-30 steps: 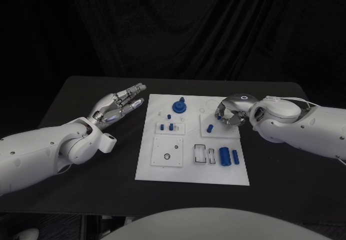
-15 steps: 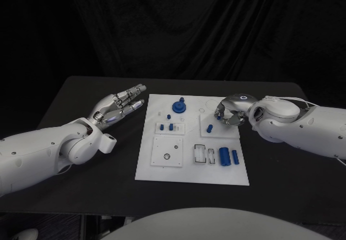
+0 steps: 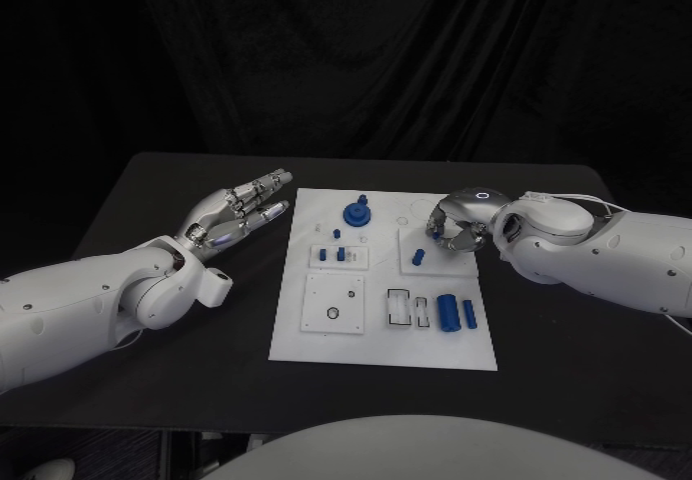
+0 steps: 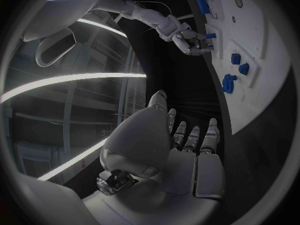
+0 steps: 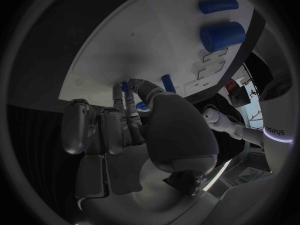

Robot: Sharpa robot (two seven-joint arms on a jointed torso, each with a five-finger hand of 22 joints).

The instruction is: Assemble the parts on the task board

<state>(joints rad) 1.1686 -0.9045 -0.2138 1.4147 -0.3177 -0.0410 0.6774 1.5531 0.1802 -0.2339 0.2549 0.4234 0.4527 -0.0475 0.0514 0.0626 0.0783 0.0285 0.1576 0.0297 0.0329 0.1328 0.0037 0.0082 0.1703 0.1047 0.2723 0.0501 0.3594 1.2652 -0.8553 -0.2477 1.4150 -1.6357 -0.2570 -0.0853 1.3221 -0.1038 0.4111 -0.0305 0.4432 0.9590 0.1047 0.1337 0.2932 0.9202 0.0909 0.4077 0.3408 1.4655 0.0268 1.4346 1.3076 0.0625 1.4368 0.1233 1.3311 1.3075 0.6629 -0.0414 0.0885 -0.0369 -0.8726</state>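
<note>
**Right hand curled over a small blue peg on the board**

Nearest, centre of the head view, two blue cylinders lie on the task board, long axes running near to far; further up, a small blue peg lies just below the right hand, whose fingers curl in; whether they hold anything I cannot tell; upper left, the left hand hovers over the worktop, fingers apart, holding nothing.
</note>
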